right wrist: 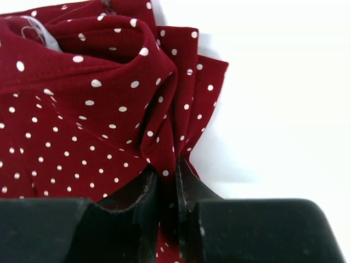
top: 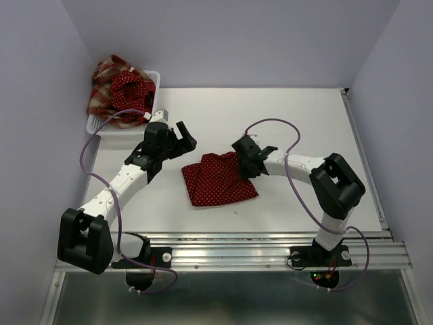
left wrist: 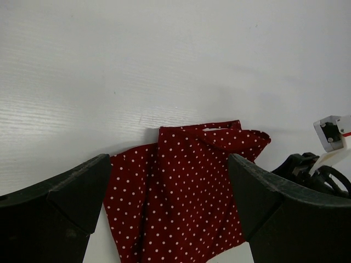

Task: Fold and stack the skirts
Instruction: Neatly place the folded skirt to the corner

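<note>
Red dotted cloth is bunched between the right jaws, which are nearly closed on a thin pleat at the edge of the skirt (right wrist: 98, 109). In the wrist view the fabric runs down into the narrow gap, so we judge that the pinch has caught.

To fold well, we would first check that the grip takes every layer we mean to move, not just the top one. Then we would lift only enough to clear the table (top: 304, 128) and carry the corner across to the opposite edge, with the hem straight so the fold lands square.

The left jaws stand wide open and hold nothing. They hover near the skirt's far left corner without touching it, and they could pin that side if the cloth drags.

The skirt lies spread near the table's middle, between the two arms, its far right corner in the right jaws. A plaid skirt (top: 101, 81) and a second dotted skirt (top: 130, 91) sit in the basket (top: 95, 125) at the far left.
</note>
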You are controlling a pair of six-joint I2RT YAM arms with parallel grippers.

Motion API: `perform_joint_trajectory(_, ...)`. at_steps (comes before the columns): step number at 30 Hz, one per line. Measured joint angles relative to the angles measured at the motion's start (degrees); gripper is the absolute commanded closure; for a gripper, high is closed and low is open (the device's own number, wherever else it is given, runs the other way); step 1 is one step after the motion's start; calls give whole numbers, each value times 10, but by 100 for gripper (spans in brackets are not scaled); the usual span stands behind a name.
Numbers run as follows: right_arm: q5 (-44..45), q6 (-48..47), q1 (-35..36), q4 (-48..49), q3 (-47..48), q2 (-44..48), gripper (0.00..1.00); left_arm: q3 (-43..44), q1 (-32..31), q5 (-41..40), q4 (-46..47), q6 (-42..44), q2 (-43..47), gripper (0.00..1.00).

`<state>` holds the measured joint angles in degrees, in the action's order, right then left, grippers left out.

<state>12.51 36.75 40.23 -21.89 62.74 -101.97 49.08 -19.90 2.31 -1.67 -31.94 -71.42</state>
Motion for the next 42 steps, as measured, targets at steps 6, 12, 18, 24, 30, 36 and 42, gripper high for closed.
perform_joint_trajectory(6, 67, -92, -47, -37, 63, -32, 94, 0, 0, -3, 1, 1, -1, 1)
perform_joint_trajectory(12, 92, -198, -165, -41, 120, -61, 94, 0, 0, -13, 2, 5, -17, 1)
perform_joint_trajectory(18, 84, -323, -275, -26, 193, -116, 94, 0, 0, -29, 6, 11, -38, 1)
perform_joint_trajectory(24, 59, -395, -367, -17, 328, -212, 94, 6, 1, -31, 31, 17, -66, 1)
perform_joint_trajectory(30, 47, -431, -430, -14, 475, -318, 94, 20, 2, -32, 52, 26, -92, 1)
perform_joint_trajectory(36, 44, -446, -463, -18, 586, -394, 93, 51, 6, -28, 70, 30, -139, 1)
perform_joint_trajectory(42, 43, -454, -484, -20, 670, -442, 92, 66, 11, -20, 75, 32, -177, 1)
